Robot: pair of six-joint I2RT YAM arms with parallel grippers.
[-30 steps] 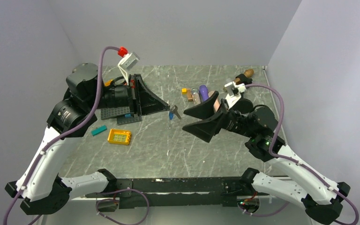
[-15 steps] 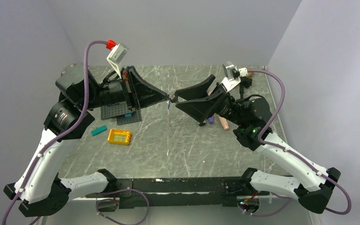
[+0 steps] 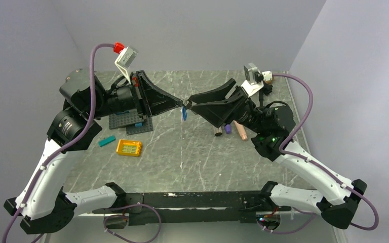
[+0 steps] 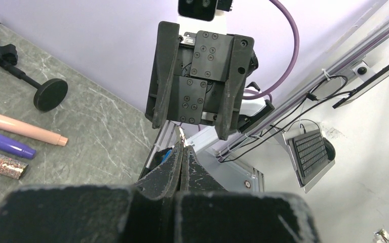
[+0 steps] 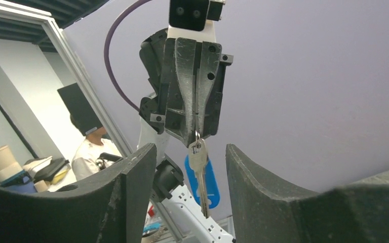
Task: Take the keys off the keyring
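My left gripper (image 3: 182, 105) is shut on the top of the keyring, holding it in the air above the middle of the table. From its tips (image 5: 196, 132) a silver key (image 5: 198, 172) hangs straight down, and the keyring's blue oval tag (image 5: 210, 188) hangs behind it. In the top view the tag (image 3: 184, 114) dangles just under where the two grippers meet. My right gripper (image 5: 189, 152) faces the left one tip to tip. It is open, one finger on each side of the key and neither touching it.
Below the right arm lie a purple pen (image 3: 228, 129), a pink stick (image 3: 241, 132) and a glittery tube (image 4: 2, 163). An orange box (image 3: 128, 148), a teal bar (image 3: 107, 140) and a grey baseplate (image 3: 126, 123) sit at the left. A black disc stand (image 4: 50, 94) is at the far right.
The left gripper lifted the keyring a little higher in the air and now holds still. The right gripper rose and swung left to meet it, and its jaws have narrowed around the hanging key.
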